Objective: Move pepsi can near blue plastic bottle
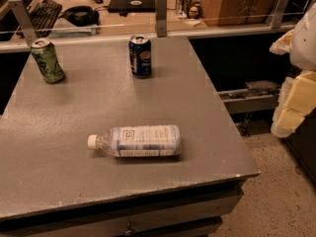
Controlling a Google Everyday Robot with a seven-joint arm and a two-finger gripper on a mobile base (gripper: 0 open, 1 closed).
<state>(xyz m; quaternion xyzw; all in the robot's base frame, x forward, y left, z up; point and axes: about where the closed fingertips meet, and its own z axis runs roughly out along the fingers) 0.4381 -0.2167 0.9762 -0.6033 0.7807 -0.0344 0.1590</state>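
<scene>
Keyboard (44, 13): dark, on the far desk at the far left, behind the rail.

Green can (47, 60): upright on the far-left part of the table, tilted slightly in view, silver top up.

Table (59, 181): grey, speckled top; it fills the left and middle of the scene, and its right edge drops off to the floor.

Blue plastic bottle (136, 141): clear, lying on its side near the middle of the table, towards the near edge. White cap (92, 141) points left and the pale blue-and-white label faces up.

Pepsi can (140, 56): dark blue with a silver top, upright at the far edge of the table, just right of centre. It stands well apart from the blue plastic bottle — farther back, almost directly behind the bottle's middle — and well to the right of the green can. Nothing touches it.

Rail (161, 31): pale strip running left to right along the far edge of the table, with upright metal brackets.

Laptop (132, 4): dark, closed, on the far desk behind the pepsi can.

Cardboard box (237, 1): brown, far right on the desk.

Floor (276, 196): speckled, pale, to the right of the table.

Gripper (292, 102): pale yellow-and-white, at the right edge of the scene, off the table and well apart from every object on it. Holding nothing visible — fully open.
</scene>
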